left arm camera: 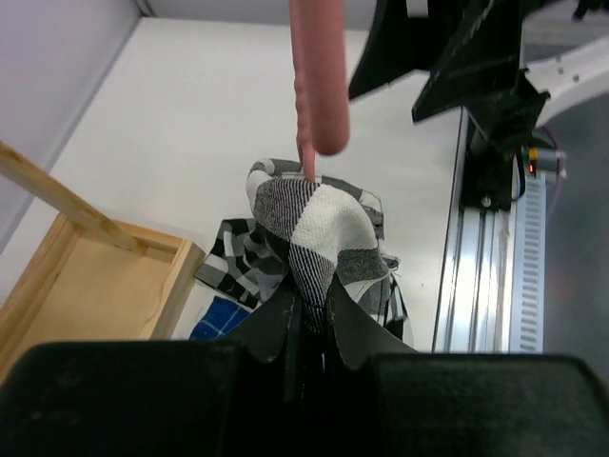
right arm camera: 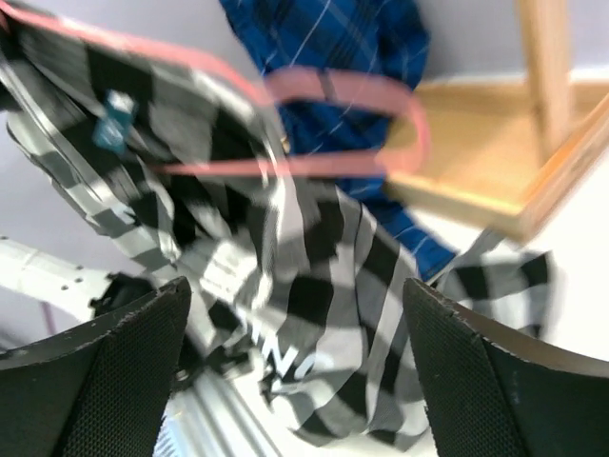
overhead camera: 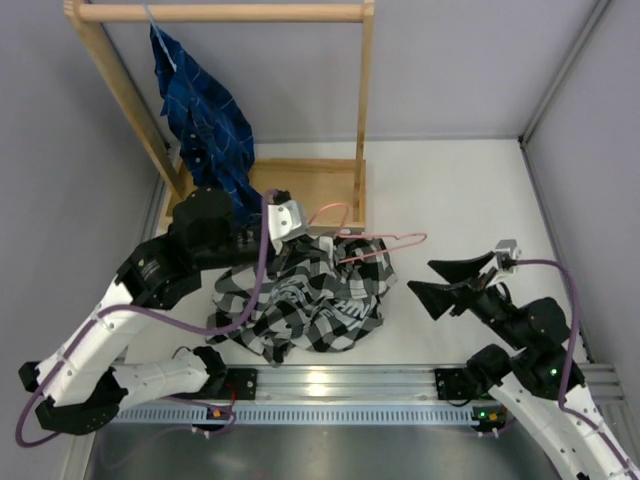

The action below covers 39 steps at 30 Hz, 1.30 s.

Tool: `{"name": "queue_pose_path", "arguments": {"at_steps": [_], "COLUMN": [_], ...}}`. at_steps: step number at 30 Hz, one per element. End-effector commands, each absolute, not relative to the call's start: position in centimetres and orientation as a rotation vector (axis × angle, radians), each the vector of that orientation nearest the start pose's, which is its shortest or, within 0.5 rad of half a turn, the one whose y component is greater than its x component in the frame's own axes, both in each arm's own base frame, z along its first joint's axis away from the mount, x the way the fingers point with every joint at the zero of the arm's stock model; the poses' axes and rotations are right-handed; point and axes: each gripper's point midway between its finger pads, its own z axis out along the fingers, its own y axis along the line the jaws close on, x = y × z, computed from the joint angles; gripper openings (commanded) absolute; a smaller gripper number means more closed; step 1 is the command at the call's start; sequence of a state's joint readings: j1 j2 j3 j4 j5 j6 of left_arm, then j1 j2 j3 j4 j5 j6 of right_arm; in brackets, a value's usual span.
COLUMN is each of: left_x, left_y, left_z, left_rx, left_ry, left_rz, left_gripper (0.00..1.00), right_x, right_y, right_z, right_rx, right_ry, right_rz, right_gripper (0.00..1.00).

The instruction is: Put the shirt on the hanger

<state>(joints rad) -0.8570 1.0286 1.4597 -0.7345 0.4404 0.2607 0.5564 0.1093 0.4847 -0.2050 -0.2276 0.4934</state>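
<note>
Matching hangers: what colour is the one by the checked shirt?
Pink; the hanger shows best in the top external view.

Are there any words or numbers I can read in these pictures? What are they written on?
White block letters on the checked shirt: folded and blurred, cannot be read.
Small blue tag on that shirt: too small and blurred to read.
Pink hanger, blue shirt, wooden rack: no writing shows on them.
</note>
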Motion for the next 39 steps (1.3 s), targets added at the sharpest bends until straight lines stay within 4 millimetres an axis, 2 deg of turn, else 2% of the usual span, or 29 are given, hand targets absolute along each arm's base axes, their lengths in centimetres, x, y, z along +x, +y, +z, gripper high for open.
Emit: {"name": "queue_pose_path", "arguments": {"at_steps": [1,2,3,4,5,6,7,8,10,12,17,21,22,23,24,27,28,30,34,39], "left_x": [15.6,15.6,15.4,15.1,14.8,14.7,14.6,14.6,14.9,15.3,15.2,16.2,16.7,17.0,17.2,17.9,18.0,18.2,18.0,18.1], "left_y": [-25.4,-25.5,-25.4,-25.2,-25.3,-25.4,-25.5,-25.5,-25.4,-25.2,-25.2,-25.0,-24.8,-24.7,-24.7,-24.6,-24.5,-24.8,-25.7,-26.6], "left_z": [44.5,44.4,44.4,44.7,44.6,44.4,44.5,44.4,44.3,44.2,43.8,43.4,43.4,43.5,43.5,43.7,43.8,43.8,43.6,43.1], "left_rx": [0.968,0.939,0.930,0.922,0.928,0.922,0.920,0.920,0.902,0.882,0.881,0.841,0.816,0.801,0.768,0.708,0.691,0.664,0.684,0.694], "left_ry": [1.316,1.320,1.318,1.305,1.302,1.308,1.306,1.307,1.316,1.327,1.333,1.354,1.365,1.370,1.387,1.396,1.394,1.397,1.396,1.400], "left_rz": [-0.820,-0.845,-0.859,-0.872,-0.890,-0.905,-0.909,-0.913,-0.907,-0.887,-0.893,-0.857,-0.831,-0.819,-0.834,-0.830,-0.832,-0.851,-0.900,-0.926], "left_gripper": [0.00,0.00,0.00,0.00,0.00,0.00,0.00,0.00,0.00,0.00,0.00,0.00,0.00,0.00,0.00,0.00,0.00,0.00,0.00,0.00], "right_x": [13.5,13.5,13.5,14.2,14.2,14.6,15.5,15.0,15.4,15.2,16.0,16.1,16.1,16.9,16.7,17.1,16.9,17.4,17.4,17.3], "right_y": [18.2,19.0,19.3,19.9,20.3,20.7,21.5,22.1,23.4,24.0,24.4,24.7,24.3,23.8,23.0,21.9,21.4,20.7,21.7,22.8], "right_z": [29.3,28.7,29.1,28.7,29.7,29.7,28.9,30.1,29.9,30.6,30.4,29.7,29.3,29.1,29.7,29.3,29.7,29.3,28.0,28.0], "right_rx": [-0.214,-0.209,-0.209,-0.203,-0.217,-0.220,-0.218,-0.258,-0.270,-0.298,-0.277,-0.290,-0.270,-0.219,-0.197,-0.113,-0.098,-0.015,-0.022,-0.061], "right_ry": [1.444,1.447,1.419,1.439,1.390,1.398,1.448,1.403,1.429,1.394,1.404,1.432,1.453,1.456,1.425,1.412,1.386,1.389,1.454,1.474], "right_rz": [1.258,1.323,1.354,1.369,1.405,1.416,1.425,1.478,1.548,1.588,1.572,1.555,1.537,1.489,1.469,1.432,1.432,1.429,1.469,1.505], "right_gripper": [0.87,0.80,0.77,0.74,0.68,0.66,0.63,0.61,0.58,0.59,0.60,0.58,0.58,0.57,0.56,0.52,0.52,0.54,0.51,0.47]}}
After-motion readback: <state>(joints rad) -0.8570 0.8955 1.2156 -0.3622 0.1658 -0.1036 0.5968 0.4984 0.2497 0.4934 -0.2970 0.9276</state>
